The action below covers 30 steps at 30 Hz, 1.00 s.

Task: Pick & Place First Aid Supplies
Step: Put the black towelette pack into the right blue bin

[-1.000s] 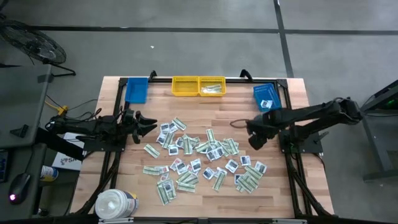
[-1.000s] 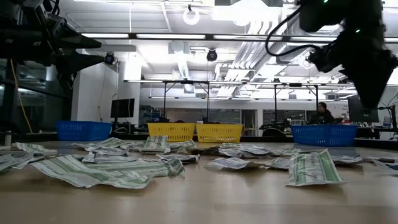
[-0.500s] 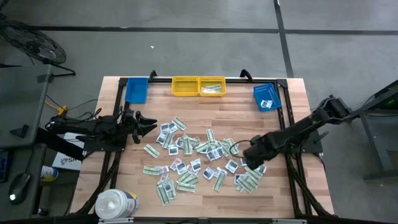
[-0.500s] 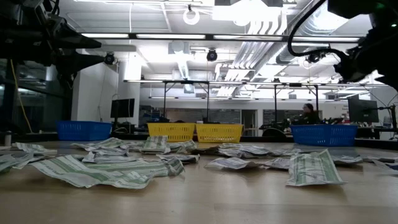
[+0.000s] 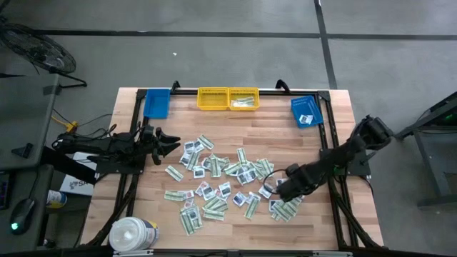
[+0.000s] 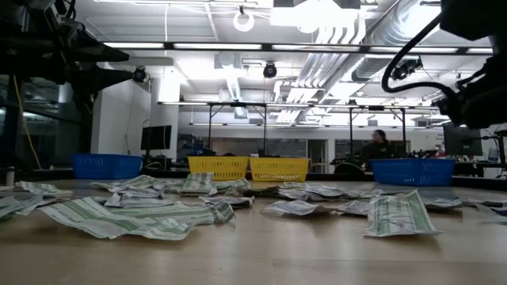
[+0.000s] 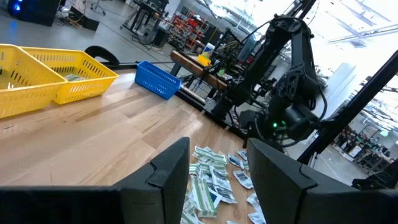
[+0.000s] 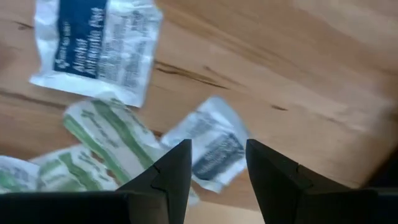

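Most of the task is left, I judge: dozens of first aid packets lie scattered on the tabletop, only a few in the yellow bin and blue bin. The right end effector hovers low over the pile with its fingers apart, holding nothing. The left end effector waits open and empty at the left side.

I see grey concrete floor around my wooden table, bright ceiling lights, distant workbenches.
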Each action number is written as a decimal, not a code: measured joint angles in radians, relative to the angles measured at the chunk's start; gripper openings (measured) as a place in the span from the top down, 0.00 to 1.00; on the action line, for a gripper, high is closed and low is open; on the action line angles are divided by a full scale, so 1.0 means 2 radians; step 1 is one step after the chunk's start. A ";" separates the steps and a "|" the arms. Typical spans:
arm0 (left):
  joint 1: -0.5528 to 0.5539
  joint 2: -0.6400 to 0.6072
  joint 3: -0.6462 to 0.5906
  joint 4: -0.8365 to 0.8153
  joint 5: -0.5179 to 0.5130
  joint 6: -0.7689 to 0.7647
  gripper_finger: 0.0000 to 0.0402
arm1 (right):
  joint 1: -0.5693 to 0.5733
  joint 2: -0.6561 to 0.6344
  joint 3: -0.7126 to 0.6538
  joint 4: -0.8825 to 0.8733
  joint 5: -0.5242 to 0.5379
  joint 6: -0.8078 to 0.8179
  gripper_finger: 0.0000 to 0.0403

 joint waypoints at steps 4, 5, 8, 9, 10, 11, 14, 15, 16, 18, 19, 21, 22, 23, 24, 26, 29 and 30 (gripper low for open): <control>0.000 0.000 0.000 0.000 0.000 0.000 0.60 | 0.000 0.018 0.001 0.007 -0.001 0.007 0.64; 0.000 0.000 0.000 0.000 0.000 0.000 0.60 | 0.000 0.021 0.001 0.008 -0.001 0.008 0.64; 0.000 0.000 0.000 0.000 0.000 0.000 0.60 | 0.000 0.029 0.003 0.009 -0.003 0.008 0.64; 0.000 0.000 0.000 0.000 0.000 0.000 0.60 | 0.000 0.031 0.002 0.009 -0.003 0.008 0.64; 0.000 0.000 0.000 0.000 0.000 0.000 0.60 | 0.000 0.031 0.002 0.011 -0.003 0.008 0.64; 0.000 0.000 0.000 0.000 0.000 0.000 0.60 | 0.000 0.031 0.002 0.012 -0.003 0.008 0.65; 0.000 0.000 0.000 0.000 0.000 0.000 0.60 | -0.002 0.032 0.002 0.014 -0.002 0.006 0.68; 0.000 0.000 0.000 0.000 0.000 0.000 0.60 | -0.002 0.032 0.002 0.015 -0.003 0.006 0.69; 0.000 0.000 0.000 0.000 0.000 0.000 0.60 | -0.002 0.032 0.001 0.016 -0.003 0.006 0.70; 0.000 0.000 0.000 0.000 0.000 0.000 0.60 | -0.002 0.032 0.001 0.018 -0.004 0.005 0.74; 0.000 0.000 0.000 0.000 0.000 0.000 0.60 | -0.002 0.032 0.001 0.019 -0.004 0.005 0.76; 0.000 0.000 0.000 0.000 0.000 0.000 0.60 | -0.002 0.032 0.001 0.022 -0.004 0.005 0.79; 0.000 0.000 0.000 0.000 0.000 0.000 0.60 | -0.002 0.032 0.001 0.024 -0.004 0.005 0.81; 0.000 0.000 0.000 0.000 0.000 0.000 0.60 | -0.002 0.032 0.001 0.025 -0.004 0.005 0.83; 0.000 0.000 0.000 0.000 0.000 0.000 0.60 | -0.002 0.032 0.001 0.027 -0.004 0.005 0.85; 0.000 0.000 0.000 0.000 0.000 0.000 0.60 | -0.002 0.032 -0.006 0.042 -0.008 0.005 0.88; 0.000 0.000 0.000 0.000 0.000 0.000 0.60 | -0.002 0.026 -0.033 0.088 -0.018 0.009 0.91; 0.000 0.000 0.000 0.000 0.000 0.000 0.60 | -0.003 0.024 -0.042 0.100 -0.022 0.013 0.92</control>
